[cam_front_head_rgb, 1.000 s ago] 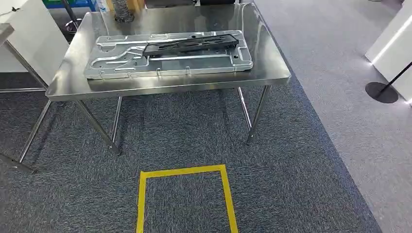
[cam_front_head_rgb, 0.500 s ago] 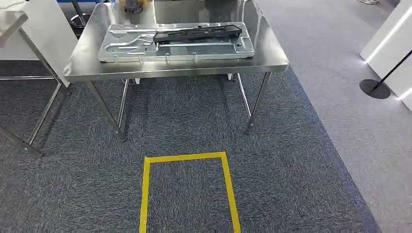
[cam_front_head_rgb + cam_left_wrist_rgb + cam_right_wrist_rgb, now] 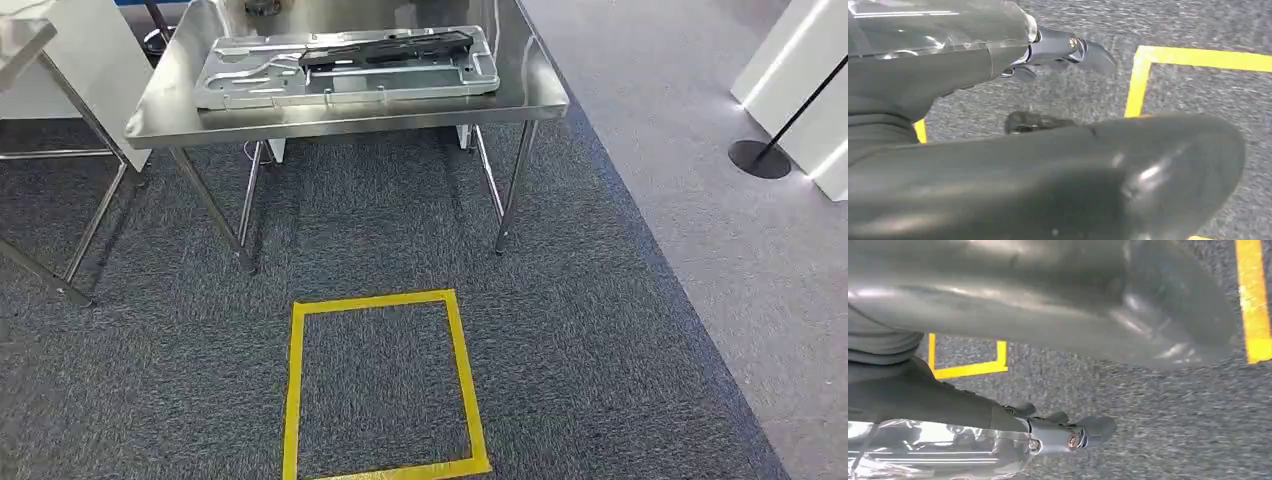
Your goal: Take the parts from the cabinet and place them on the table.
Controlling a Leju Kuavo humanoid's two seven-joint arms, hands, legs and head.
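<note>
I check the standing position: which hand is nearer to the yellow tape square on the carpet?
Left, it seems: the left hand hangs beside a corner of the yellow tape square; the right hand hangs a little farther off.

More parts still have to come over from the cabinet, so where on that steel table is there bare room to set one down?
The steel table has a bare strip along its near edge in front of the metal panel, and bare margins at its left and right ends. The middle is crowded: the panel covers most of the top, with a black part lying on it.
</note>
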